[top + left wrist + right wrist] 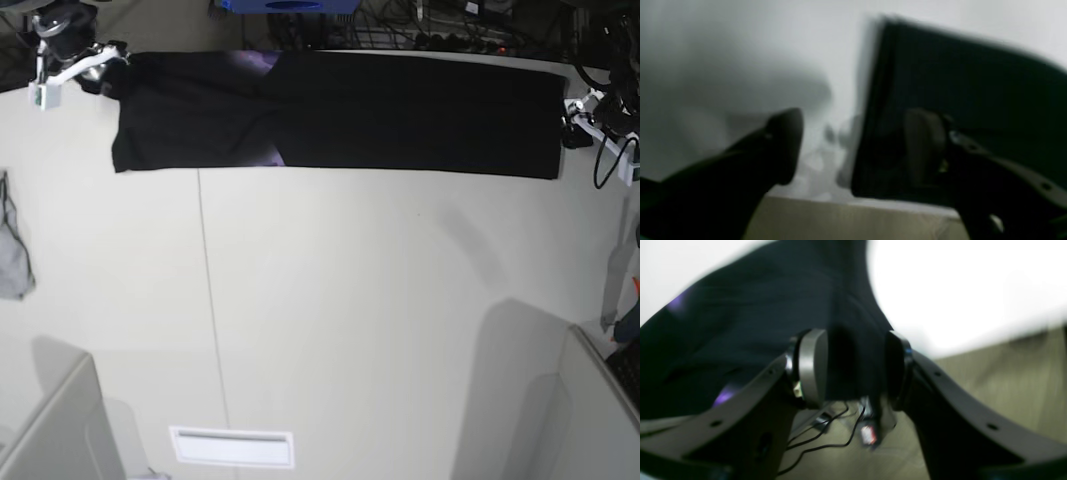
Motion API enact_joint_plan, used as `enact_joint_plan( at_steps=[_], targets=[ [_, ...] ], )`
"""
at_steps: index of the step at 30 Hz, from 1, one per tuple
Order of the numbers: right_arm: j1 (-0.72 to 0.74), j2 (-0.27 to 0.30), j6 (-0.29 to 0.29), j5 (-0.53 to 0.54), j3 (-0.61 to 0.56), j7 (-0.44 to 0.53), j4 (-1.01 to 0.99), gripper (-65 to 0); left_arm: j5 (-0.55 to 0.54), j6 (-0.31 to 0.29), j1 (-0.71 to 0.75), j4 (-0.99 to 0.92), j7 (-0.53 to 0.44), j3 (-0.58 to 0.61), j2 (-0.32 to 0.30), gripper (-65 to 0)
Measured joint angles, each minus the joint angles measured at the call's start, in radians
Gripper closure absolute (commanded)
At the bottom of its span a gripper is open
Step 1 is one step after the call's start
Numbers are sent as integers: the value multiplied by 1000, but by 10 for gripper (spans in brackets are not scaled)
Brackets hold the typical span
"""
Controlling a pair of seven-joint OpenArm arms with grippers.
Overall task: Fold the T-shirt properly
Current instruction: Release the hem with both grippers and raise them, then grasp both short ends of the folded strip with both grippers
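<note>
Here, beyond a bare stretch of pale worktop [350, 330], the black T-shirt [400, 110] lies as a long flat band along the far edge, the left hand [857, 146] spread beside one end, the right hand [853, 368] parted around fabric at the other.

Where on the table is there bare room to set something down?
The wide stretch of table below the T-shirt is bare, between the grey cloth and the right edge. The far edge is crowded: shirt, left gripper, right gripper.

White table [350, 300], black T-shirt [400, 115] stretched along far edge (purple showing), grey cloth [12, 255] at side
</note>
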Motion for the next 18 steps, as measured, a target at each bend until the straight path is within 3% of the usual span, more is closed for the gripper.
enact_joint_plan(
  at_steps=[2, 3, 4, 5, 11, 14, 18],
  targets=[
    [32, 13, 37, -11, -26, -30, -3, -135, -15, -3, -2, 80, -8, -6, 35, -321],
    [49, 25, 38, -10, -40, -40, -10, -96, -25, -3, -2, 104, -13, -4, 56, -212],
    [70, 36, 39, -7, -57, -55, -22, -41, -40, -11, -1, 110, -14, 4, 79, -63],
    [93, 44, 37, -11, -71, -65, -39, 0, -29, -6, -5, 104, -11, 31, 93, 0],
    [211, 55, 37, -11, -100, -169, -222, 0, 139, -2, -45, -14, -14, 195, 120, 0],
    [248, 85, 37, -16, -99, -165, -310, 0, 202, -3, -57, -76, -8, 220, 141, 0],
    [356, 99, 53, -138, -96, -152, -415, 0, 242, -10, -141, -157, -17, 220, 145, 0]
  ],
)
